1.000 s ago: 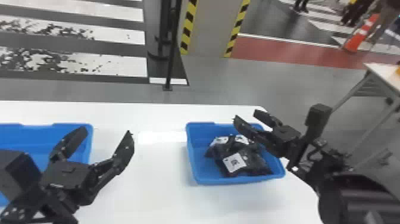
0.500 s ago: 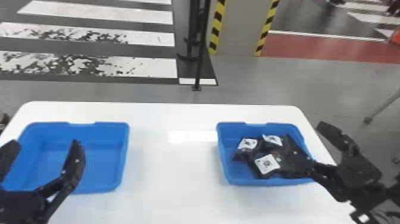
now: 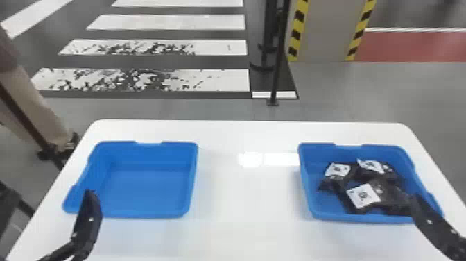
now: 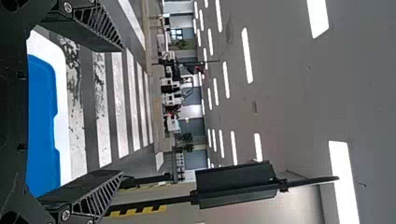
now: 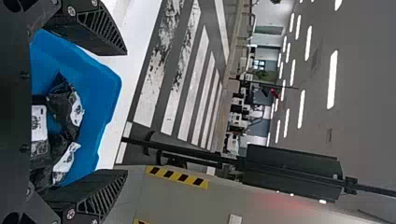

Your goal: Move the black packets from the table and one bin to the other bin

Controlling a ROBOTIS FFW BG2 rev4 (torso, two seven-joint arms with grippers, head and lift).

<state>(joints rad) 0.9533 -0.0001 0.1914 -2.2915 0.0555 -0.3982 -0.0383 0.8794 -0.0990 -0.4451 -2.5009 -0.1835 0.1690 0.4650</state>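
While the left gripper (image 3: pixel 86 222) hangs at the near edge of the left blue bin (image 3: pixel 119 211), its two flat fingers stand spread apart with a gap between them. The right gripper (image 3: pixel 431 224), also spread wide, is at the near right corner of the right blue bin (image 3: pixel 312 194). Inside that bin lie the black packets: one with a square white label (image 3: pixel 364 196) in front, and two behind it, the left one (image 3: pixel 334 182) and the right one (image 3: pixel 391 175), also marked with white. They crowd together, overlapping. Both bins sit upright on the white table (image 3: pixel 242 215), well apart. Beyond its far edge come the grey floor, a slim black post (image 3: pixel 276 74), a pillar edged in yellow-and-black stripes (image 3: pixel 322 34) and a crosswalk (image 3: pixel 215 80).
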